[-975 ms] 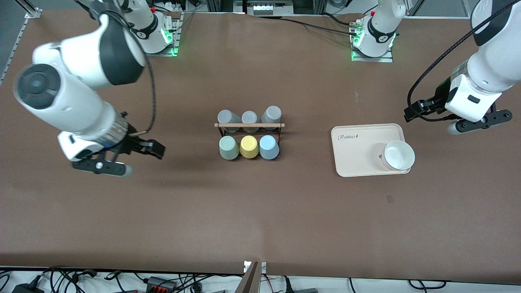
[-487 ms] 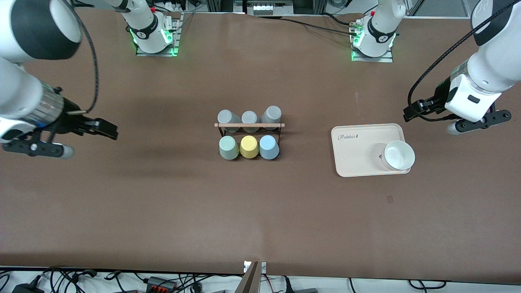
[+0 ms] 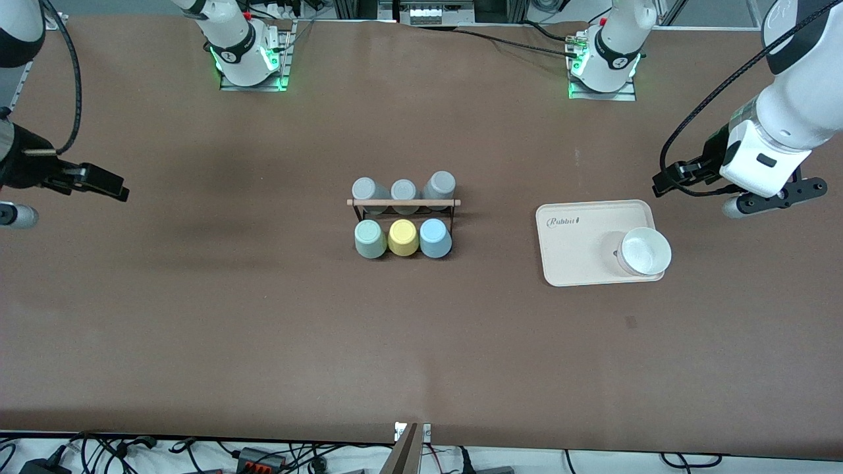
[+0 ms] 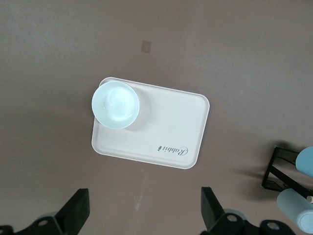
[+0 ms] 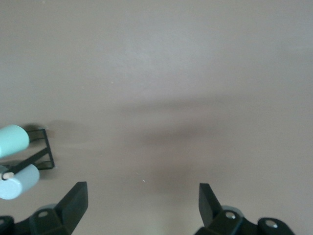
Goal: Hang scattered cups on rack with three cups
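Note:
The black wire rack (image 3: pixel 403 203) with its wooden rod stands mid-table. The sage-green cup (image 3: pixel 369 238) and the light blue cup (image 3: pixel 435 237) sit bottom-up on its side nearer the camera, with a yellow cup (image 3: pixel 403 237) between them. Three grey cups (image 3: pixel 403 191) fill the farther side. My right gripper (image 3: pixel 10 214) is open and empty over bare table at the right arm's end (image 5: pixel 142 205). Its wrist view shows the rack's end (image 5: pixel 41 156) and the green cup (image 5: pixel 12 139). My left gripper (image 3: pixel 770 199) waits open and empty over the table beside the tray (image 4: pixel 144 213).
A cream tray (image 3: pixel 579 263) holding a white bowl (image 3: pixel 645 251) lies toward the left arm's end of the table. Both also show in the left wrist view, the tray (image 4: pixel 166 122) and the bowl (image 4: pixel 115 104). Both arm bases stand along the table's back edge.
My right arm has swung away from the rack toward its own end of the table, out to the view's edge. The cups, rack and left arm have not moved.

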